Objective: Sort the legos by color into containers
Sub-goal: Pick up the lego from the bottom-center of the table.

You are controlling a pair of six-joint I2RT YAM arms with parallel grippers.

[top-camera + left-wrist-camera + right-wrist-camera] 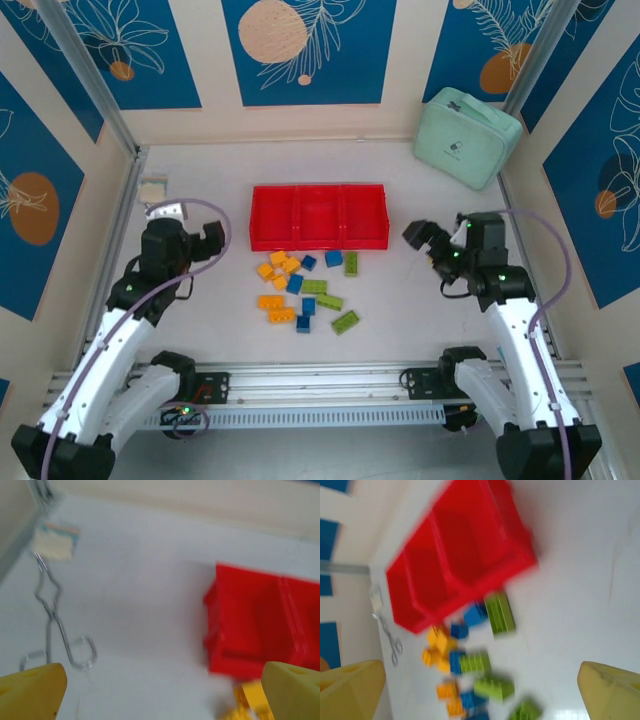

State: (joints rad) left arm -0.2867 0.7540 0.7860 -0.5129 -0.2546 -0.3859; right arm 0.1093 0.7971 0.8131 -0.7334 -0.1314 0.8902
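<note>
At the near edge of the table [400, 320] the two arms rise from their bases and lean inward. The left gripper [212, 238] hangs above the bare table with its jaws spread wide and nothing between them; its wrist view shows its yellow fingers [30, 692] far apart at the lower corners. The right gripper [420, 238] is likewise wide open and empty, hovering off to the right of the bricks. Between the two arms the legos [296, 284] lie loose on the table in a mixed heap: yellow-orange ones mostly at the left, blue in the middle, green toward the right. The farthest bricks sit just in front of the red tray [318, 244], whose three compartments run side by side. Left of the tray are wire tongs [55, 625] and a small pale card [153, 190]. A mint-green case [467, 138] stands in the far right corner.
</note>
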